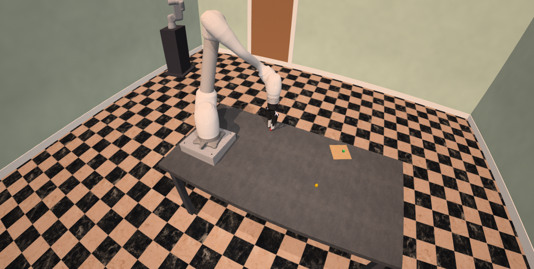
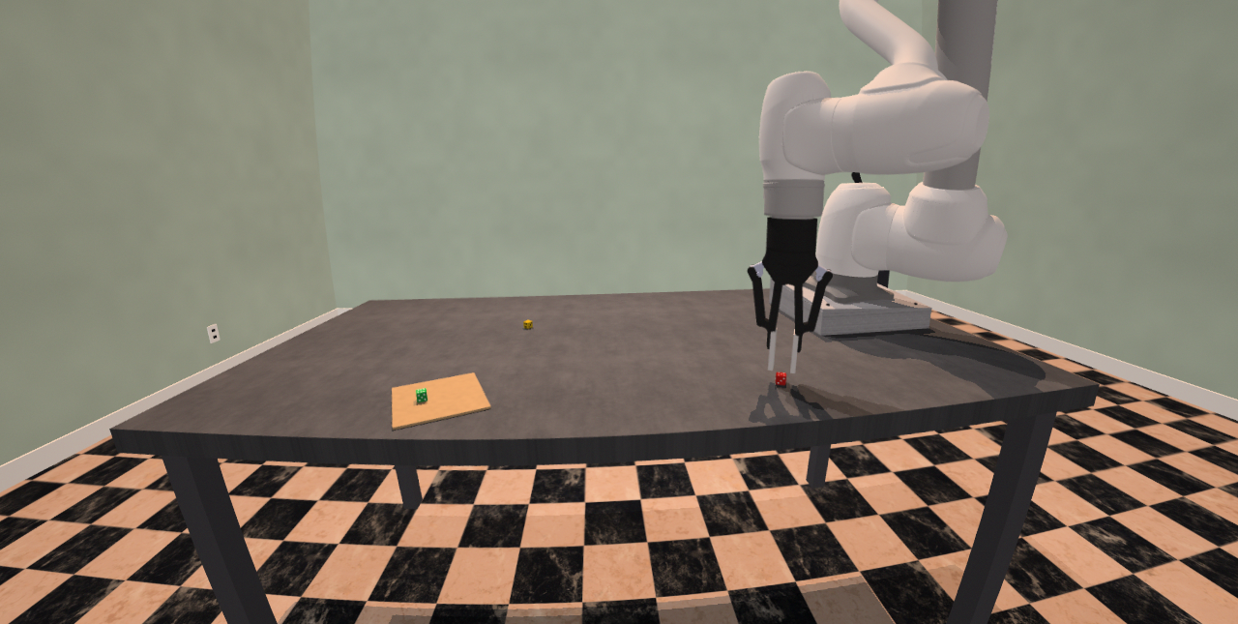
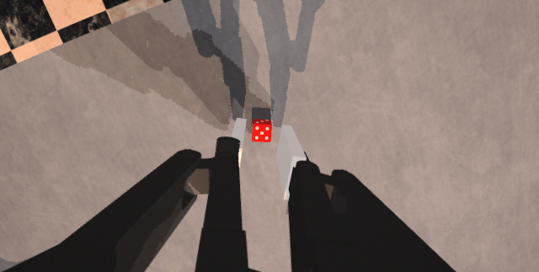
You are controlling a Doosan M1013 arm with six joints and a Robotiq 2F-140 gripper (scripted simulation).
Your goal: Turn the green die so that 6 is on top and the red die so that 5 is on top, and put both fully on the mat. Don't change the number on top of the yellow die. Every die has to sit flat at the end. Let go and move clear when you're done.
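The red die (image 1: 270,129) (image 2: 781,377) (image 3: 261,130) lies flat on the grey table (image 1: 261,170) near its far edge, and its upper face shows five pips in the wrist view. My gripper (image 1: 271,128) (image 2: 781,367) (image 3: 261,137) points straight down with its fingertips just above and to either side of the die. The fingers stand narrowly apart, with a gap on each side of the die. The green die (image 1: 343,151) (image 2: 421,395) sits on the tan mat (image 1: 338,156) (image 2: 458,400). The yellow die (image 1: 316,185) (image 2: 527,324) lies on the bare table, apart from the mat.
The arm's grey base block (image 1: 207,147) (image 2: 852,316) stands midway along the table's short end, close to the red die. The table's edge runs across the upper left corner of the wrist view. A dark pedestal with a figure (image 1: 175,49) stands on the floor by the wall.
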